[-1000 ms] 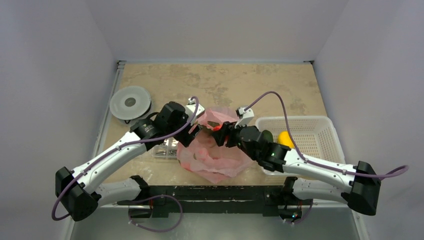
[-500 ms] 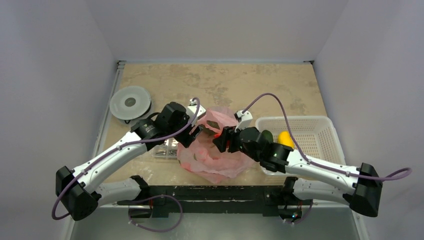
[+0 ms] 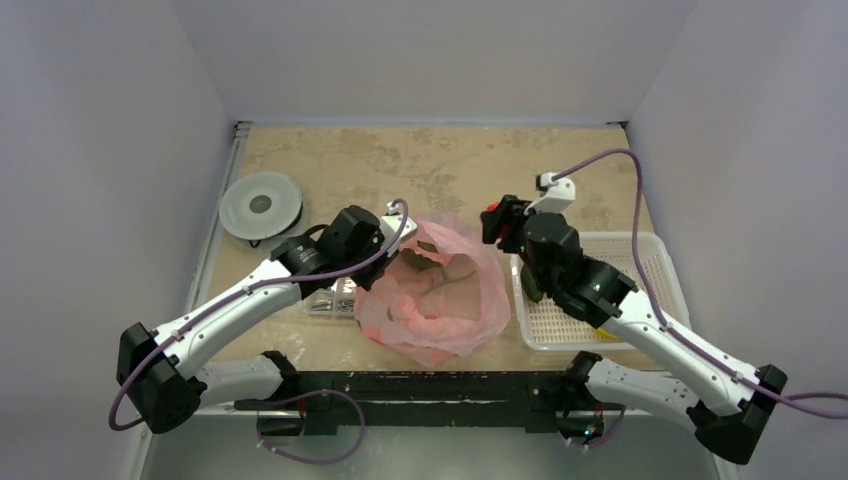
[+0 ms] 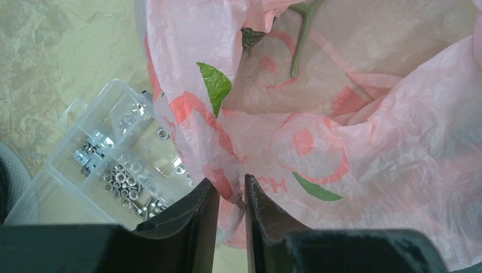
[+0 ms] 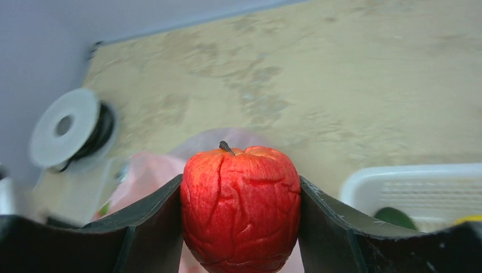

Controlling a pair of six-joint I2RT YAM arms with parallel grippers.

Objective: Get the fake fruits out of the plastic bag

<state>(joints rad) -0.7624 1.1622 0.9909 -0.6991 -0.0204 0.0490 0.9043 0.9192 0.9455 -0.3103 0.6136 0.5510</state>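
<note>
The pink plastic bag (image 3: 432, 292) lies open at the table's front middle. My left gripper (image 4: 228, 185) is shut on a fold of the plastic bag's left edge (image 4: 227, 142). A thin green stem (image 4: 301, 35) shows inside the bag. My right gripper (image 5: 241, 182) is raised behind the bag's right side, shut on a wrinkled red fake apple (image 5: 240, 210). In the top view that gripper (image 3: 497, 222) hangs just left of the white basket (image 3: 652, 262). A dark green fruit (image 5: 395, 217) and a sliver of a yellow one (image 5: 469, 219) lie in the basket.
A clear box of small metal nuts (image 4: 108, 170) sits against the bag's left side, under my left arm. A grey spool (image 3: 260, 205) lies at the back left. My right arm crosses over the white basket.
The right gripper has risen out of the bag with the red apple and swung back and right. The left gripper has closed on the bag's edge.
</note>
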